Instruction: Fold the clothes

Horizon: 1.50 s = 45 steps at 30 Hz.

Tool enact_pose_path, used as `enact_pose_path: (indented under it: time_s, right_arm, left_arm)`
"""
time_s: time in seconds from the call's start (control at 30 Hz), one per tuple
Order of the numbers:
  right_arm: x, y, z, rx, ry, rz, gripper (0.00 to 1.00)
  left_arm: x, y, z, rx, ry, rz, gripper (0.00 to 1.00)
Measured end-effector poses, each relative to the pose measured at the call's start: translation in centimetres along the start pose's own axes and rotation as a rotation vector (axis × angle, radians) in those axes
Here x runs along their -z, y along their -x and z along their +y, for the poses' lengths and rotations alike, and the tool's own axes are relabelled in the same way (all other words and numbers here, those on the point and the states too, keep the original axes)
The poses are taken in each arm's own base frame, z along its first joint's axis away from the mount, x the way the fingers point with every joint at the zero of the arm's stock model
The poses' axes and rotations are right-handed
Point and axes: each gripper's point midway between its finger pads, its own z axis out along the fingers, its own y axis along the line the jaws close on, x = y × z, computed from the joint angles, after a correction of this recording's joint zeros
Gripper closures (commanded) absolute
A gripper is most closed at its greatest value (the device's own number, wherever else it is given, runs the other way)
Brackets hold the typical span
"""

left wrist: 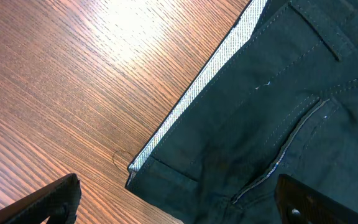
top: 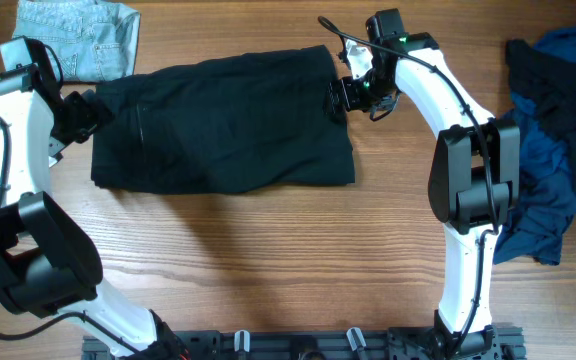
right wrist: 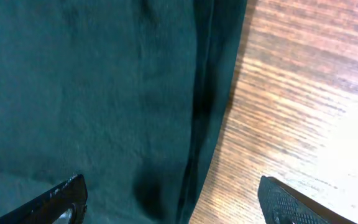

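The black shorts [top: 223,120] lie spread flat across the far middle of the wooden table [top: 268,270], a broad dark slab. My left pincer [top: 86,110] stands at their left end, jaws spread wide and gripping nothing. Through its wrist camera I see the waistband corner, with its pale striped lining [left wrist: 194,87] and the fly seam, lying between my two fingers [left wrist: 48,200]. My right pincer [top: 340,97] sits at the right end, near the far corner, likewise released. The cloth's edge runs between its jaws, with bare wood to one side. A light denim garment [top: 83,35] lies just beside the shorts' far left corner. A heap of blue clothes [top: 553,150] sits well apart at the table's right edge.
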Motion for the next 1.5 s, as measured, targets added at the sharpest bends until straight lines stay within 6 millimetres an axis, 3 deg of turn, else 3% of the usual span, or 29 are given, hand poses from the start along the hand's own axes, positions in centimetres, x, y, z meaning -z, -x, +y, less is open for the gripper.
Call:
enact_pose_path:
  time_s: [0.17,0.43,0.67,1.17,1.5]
  right_arm:
    - [-1.3,-1.1,-0.3,-0.016,0.003,0.05,0.11]
    - [-1.6,-1.2,0.4,-0.004,0.008,0.059,0.12]
    - [-2.5,-1.7,3.1,0.034,0.061,0.076,0.15]
    - [-3.5,-3.0,3.1,-0.044,0.07,0.099,0.96]
    - [-2.9,-4.1,1.5,-0.167,0.046,0.143,0.96]
  left_arm:
    - [0.0,0.1,-0.1,0.0,-0.004,-0.002,0.0]
    - [-0.1,0.0,-0.2,0.0,-0.008,0.0,0.0]
    - [-0.1,0.0,-0.2,-0.001,-0.008,0.001,0.0]
    - [-0.1,0.0,-0.2,-0.001,-0.008,0.001,0.0]
    - [-0.1,0.0,-0.2,-0.001,-0.008,0.001,0.0]
